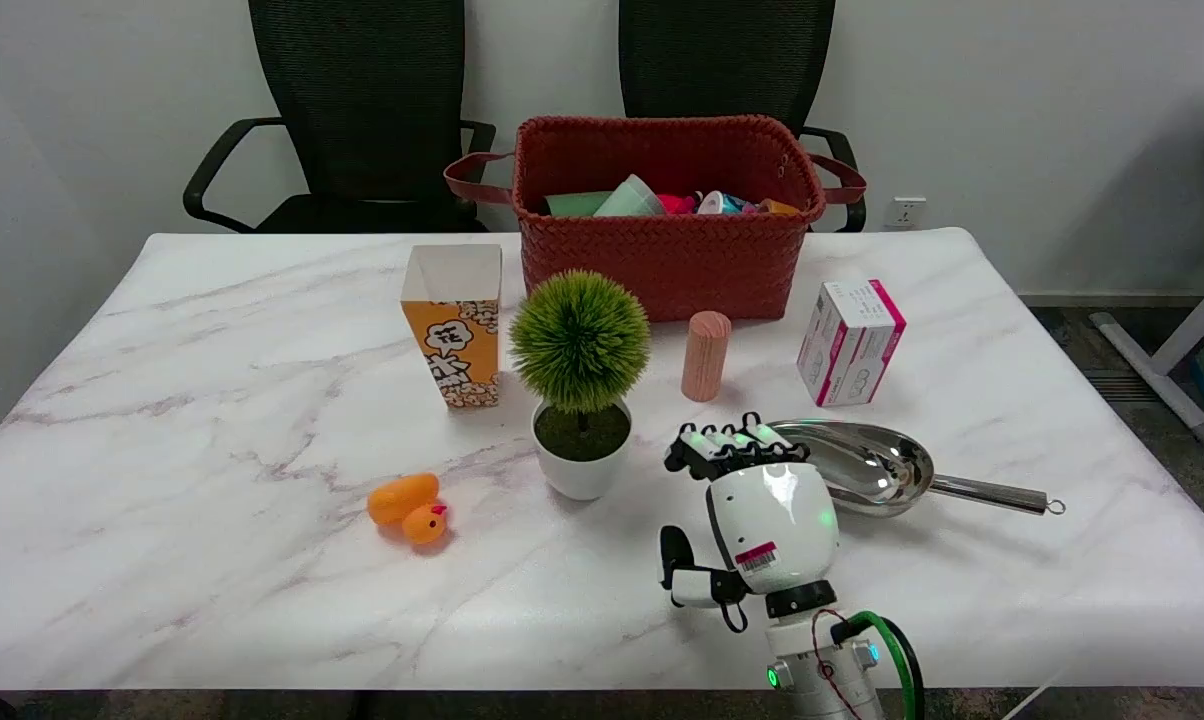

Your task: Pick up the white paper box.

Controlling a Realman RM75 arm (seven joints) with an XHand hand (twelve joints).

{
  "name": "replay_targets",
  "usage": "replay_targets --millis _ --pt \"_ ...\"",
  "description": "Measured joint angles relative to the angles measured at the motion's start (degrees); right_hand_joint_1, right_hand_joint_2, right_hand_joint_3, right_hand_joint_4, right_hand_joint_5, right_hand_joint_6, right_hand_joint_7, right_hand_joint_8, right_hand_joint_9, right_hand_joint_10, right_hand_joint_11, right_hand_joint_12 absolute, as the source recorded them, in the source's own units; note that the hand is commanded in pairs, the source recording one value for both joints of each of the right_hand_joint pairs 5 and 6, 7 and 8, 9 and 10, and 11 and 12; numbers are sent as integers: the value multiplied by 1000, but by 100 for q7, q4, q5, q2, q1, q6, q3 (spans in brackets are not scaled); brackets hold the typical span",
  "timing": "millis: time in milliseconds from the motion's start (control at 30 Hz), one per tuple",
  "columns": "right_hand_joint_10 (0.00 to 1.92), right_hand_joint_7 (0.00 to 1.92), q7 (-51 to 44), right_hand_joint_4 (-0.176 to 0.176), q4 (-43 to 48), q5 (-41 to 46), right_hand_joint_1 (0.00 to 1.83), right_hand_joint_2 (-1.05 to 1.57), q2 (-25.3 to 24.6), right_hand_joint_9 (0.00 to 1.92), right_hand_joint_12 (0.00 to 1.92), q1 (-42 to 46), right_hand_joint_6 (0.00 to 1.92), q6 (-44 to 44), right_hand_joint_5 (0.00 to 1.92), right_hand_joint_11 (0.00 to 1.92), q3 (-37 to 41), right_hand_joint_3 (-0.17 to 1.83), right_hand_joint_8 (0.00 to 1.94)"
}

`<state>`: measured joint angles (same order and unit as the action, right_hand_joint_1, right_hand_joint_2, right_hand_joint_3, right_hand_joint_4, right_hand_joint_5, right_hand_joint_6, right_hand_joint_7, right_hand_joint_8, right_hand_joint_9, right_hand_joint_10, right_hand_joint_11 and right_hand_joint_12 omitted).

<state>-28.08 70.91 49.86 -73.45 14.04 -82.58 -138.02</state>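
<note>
Head view: we see a woven red basket point(668, 250) holding mixed small items, an empty popcorn carton point(454, 337), then the white paper box point(851, 342) with unreadable pink print, right of a wooden cylinder point(705, 356). Our right hand point(757, 510) hovers empty, fingers spread.

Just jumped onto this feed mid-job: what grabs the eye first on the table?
The woven red basket at the table's far edge stands out, full of mixed items. In front of it, the round green potted plant sits mid-table. The white paper box with pink edges stands right of them, beyond the right hand, which holds nothing.
</note>
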Motion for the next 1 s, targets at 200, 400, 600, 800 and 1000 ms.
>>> replay_targets --millis 200,400,600,800,1000 --pt "949 942 22 0 -11 -5 1165 346 -22 949 730 17 772 5 772 730 -9 1204 942" --pt "950 942 50 0 -21 -5 1164 354 -53 950 734 47 760 7 760 734 -16 1202 942" --pt "950 941 68 0 -30 -7 1164 358 -75 950 733 69 751 2 751 733 -13 1198 941" --pt "927 911 79 0 2 -19 1170 317 -81 927 709 66 467 -115 467 709 -2 1195 911" --pt "851 830 79 0 104 -20 1185 277 -83 851 693 51 141 -272 141 693 11 1040 830"
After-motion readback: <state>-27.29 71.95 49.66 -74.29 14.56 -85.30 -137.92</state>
